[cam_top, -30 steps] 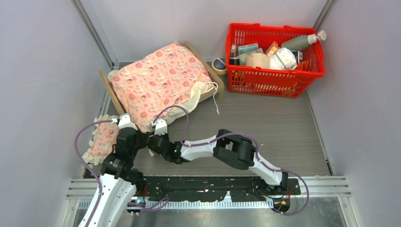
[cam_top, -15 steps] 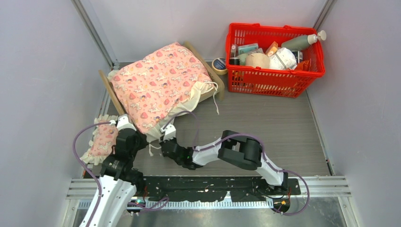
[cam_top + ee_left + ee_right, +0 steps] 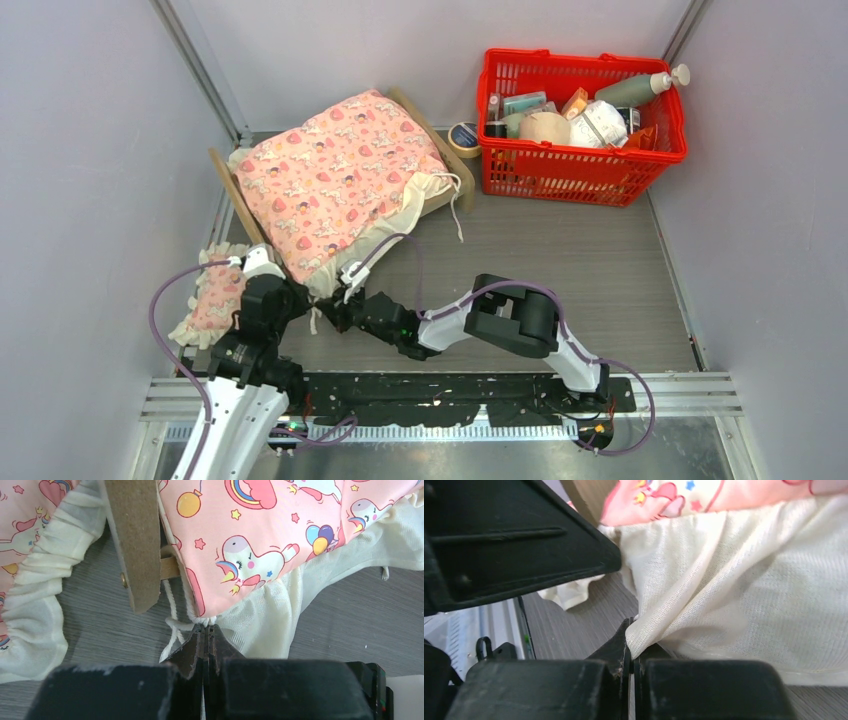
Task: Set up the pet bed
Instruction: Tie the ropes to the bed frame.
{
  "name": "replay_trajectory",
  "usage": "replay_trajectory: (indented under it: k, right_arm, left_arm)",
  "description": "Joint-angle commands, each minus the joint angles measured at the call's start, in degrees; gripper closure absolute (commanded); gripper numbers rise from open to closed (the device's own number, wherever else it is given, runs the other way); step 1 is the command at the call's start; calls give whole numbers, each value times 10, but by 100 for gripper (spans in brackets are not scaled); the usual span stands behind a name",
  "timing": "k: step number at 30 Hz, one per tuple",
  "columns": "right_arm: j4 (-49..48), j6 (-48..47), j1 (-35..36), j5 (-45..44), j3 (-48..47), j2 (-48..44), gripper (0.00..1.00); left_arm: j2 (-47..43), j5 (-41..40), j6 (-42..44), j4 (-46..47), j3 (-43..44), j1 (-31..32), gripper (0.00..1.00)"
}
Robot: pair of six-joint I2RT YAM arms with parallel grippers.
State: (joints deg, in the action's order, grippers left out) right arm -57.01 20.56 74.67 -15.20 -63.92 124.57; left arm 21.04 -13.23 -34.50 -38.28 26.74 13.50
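Nearest the arm bases, both grippers meet at the front corner of the pet bed (image 3: pixel 234 195), low over the grey table (image 3: pixel 560 265). The left gripper (image 3: pixel 206 630) has its jaws pressed together on the gathered corner of the pink unicorn-print blanket (image 3: pixel 335 175), where white cords bunch just beside the bed's plywood end board. The right gripper (image 3: pixel 631 647), just right of the left one, is clamped on a fold of the blanket's cream frill (image 3: pixel 734 590), which hangs off the bed's front side down to the table. To the left of the bed's front corner, a small pink frilled pillow (image 3: pixel 213 300) lies on the table. The bed itself stands at an angle toward the back left, with the blanket spread over its whole top. Beyond the bed's far right end sits a roll of tape (image 3: pixel 463 137), and right of that a red basket (image 3: pixel 580 172) full of bottles and packages.
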Motion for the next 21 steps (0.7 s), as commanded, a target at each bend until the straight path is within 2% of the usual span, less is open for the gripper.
replay_trajectory:
  k: [1,10,17,21]
  right_arm:
    - [-66,-30,-2,48,-21,-14,95]
    - [-85,-41,-29,136,-49,17,95]
    - [-111,-48,3,179,-33,20,95]
    - [-122,-50,19,170,-23,28,95]
  left_arm:
    - [0,-3,-3,-10,21,1,100]
    - [2,-15,-14,-21,32,1,100]
    - [24,-23,-19,-18,44,1,100]
    - [30,-33,-14,-23,52,1,100]
